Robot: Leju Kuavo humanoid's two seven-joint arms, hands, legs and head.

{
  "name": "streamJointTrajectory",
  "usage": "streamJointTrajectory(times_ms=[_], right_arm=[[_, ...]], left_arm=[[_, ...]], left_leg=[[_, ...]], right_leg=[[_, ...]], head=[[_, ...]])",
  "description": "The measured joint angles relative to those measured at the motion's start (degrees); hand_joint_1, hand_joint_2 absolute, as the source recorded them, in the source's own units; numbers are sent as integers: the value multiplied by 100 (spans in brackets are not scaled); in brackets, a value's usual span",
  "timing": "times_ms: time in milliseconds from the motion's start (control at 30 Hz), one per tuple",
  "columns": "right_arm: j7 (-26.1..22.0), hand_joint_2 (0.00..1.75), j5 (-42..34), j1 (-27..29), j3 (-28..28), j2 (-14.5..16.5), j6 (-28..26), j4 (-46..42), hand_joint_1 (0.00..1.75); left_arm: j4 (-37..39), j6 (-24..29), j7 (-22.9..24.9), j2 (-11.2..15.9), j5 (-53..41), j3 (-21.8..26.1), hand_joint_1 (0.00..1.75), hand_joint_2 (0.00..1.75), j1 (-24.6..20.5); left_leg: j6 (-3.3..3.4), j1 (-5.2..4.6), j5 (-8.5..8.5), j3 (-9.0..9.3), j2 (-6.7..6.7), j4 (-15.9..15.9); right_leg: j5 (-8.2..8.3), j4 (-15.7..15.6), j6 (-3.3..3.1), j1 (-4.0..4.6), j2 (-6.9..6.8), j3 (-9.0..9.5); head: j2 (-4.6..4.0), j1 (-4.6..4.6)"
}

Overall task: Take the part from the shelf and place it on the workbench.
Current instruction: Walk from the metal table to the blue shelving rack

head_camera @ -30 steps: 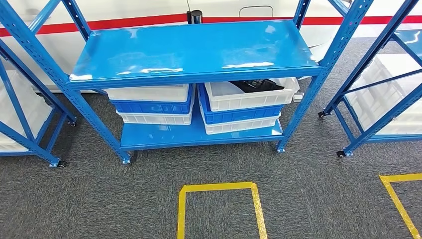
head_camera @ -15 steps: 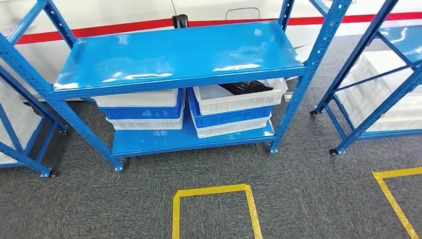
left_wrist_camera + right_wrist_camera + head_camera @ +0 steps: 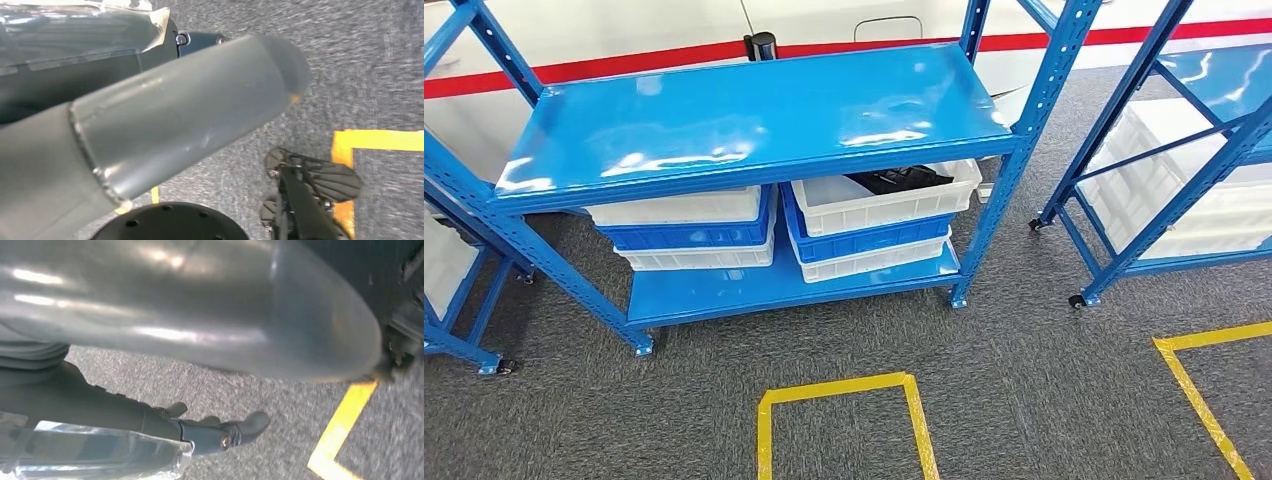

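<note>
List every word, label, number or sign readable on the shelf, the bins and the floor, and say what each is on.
None: no readable text in any view.
The blue shelf, the white bins and the blue bins carry no visible labels.
The yellow floor tape is plain outline, no lettering.

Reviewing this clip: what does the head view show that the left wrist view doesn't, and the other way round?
Head view alone: the blue shelf, stacked white and blue bins on its lower level, and a dark part in the top right bin. Left wrist view alone: the left hand, its grey thumb close to the lens, hanging over the floor. Both share the grey carpet and yellow floor tape.
</note>
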Motion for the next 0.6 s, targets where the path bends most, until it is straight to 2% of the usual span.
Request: streamJointTrajectory(times_ms=[33,67,133,333,467,533,600], right_arm=[[0,0,1,5,4,1,2,0,0],[0,0,1,8,7,-1,3,0,0],[0,0,1,5,8,-11,4,0,0],[-12,0,-12,7,8,-31,4,0,0],[-60,0,-23,9,8,-31,3,0,0],[-71,0,-26,9,8,-35,2,0,0],[-74,0,-27,8,8,-39,2,-1,0]], left_arm=[[0,-3,-4,-5,0,3,0,0,4],[-1,-8,-11,-9,0,10,0,0,7],[0,-27,-32,-8,-1,25,0,0,9],[1,-102,-82,-13,-7,32,0,0,7],[-1,-119,-115,-3,-11,33,0,0,5],[-1,-123,-123,-11,-11,33,0,0,3],[-1,-129,-132,-15,-11,34,0,0,1]], left_leg=[[-67,-8,10,3,-6,-12],[-107,-16,6,4,-10,-14],[-63,-29,8,10,-12,-14],[-35,-41,-2,21,-12,-13],[92,-70,-21,13,-10,5],[157,-25,39,101,5,-118],[203,22,91,200,32,-240]], right_leg=[[0,1,4,-3,-3,-7],[0,-5,4,-11,-5,-6],[2,-20,7,-20,-6,10],[11,-61,25,-33,-6,40],[38,-112,133,-98,3,64],[8,-61,161,-70,-25,37],[-172,355,144,-59,-71,-177]], head=[[0,3],[0,4],[0,5],[0,9],[0,0],[0,4],[0,13]])
